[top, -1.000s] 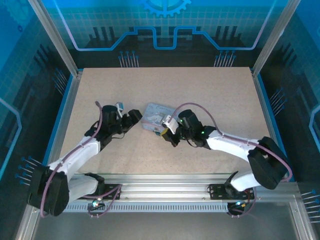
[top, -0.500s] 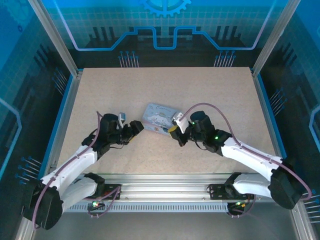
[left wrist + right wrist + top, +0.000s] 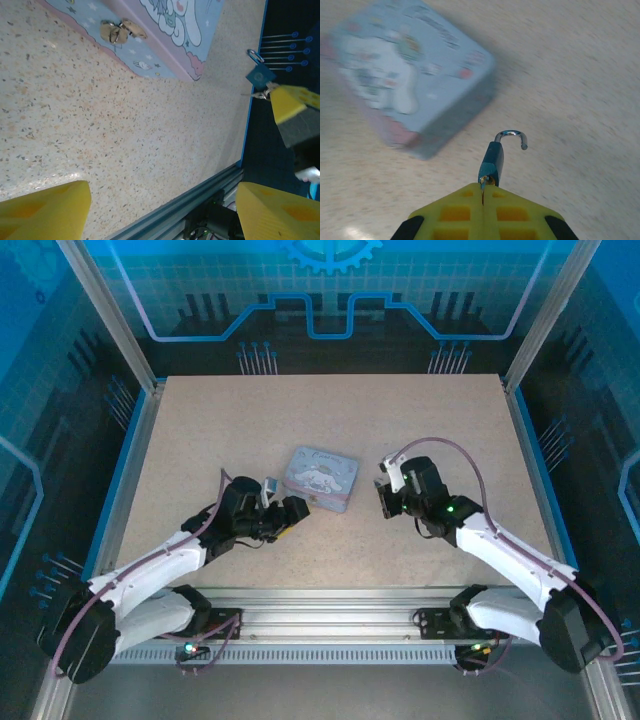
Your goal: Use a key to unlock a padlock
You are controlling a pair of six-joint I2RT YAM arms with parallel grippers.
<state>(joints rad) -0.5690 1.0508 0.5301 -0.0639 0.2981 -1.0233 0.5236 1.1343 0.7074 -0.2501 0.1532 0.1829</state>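
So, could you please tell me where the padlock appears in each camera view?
Top external: too small to make out; at the right gripper tips, right of the tin.
Left wrist: padlock upper right, past the tin's corner.
Right wrist: padlock centre, on the key pinched by the right gripper, below-right of the tin.
Shared landmark: the tin.

There is one worktop (image 3: 200, 440), and on it stands one pale blue cartoon tin (image 3: 321, 477) with one brass-coloured clasp (image 3: 119, 31) on its side. There is one small dark padlock (image 3: 491, 159) with one silvery shackle (image 3: 512, 135), and one tiny silvery key (image 3: 258, 93) at its base. Two robot arms are present, making two grippers in all, one left gripper (image 3: 290, 512) and one right gripper (image 3: 385, 500), each with two yellow fingers (image 3: 45, 210).
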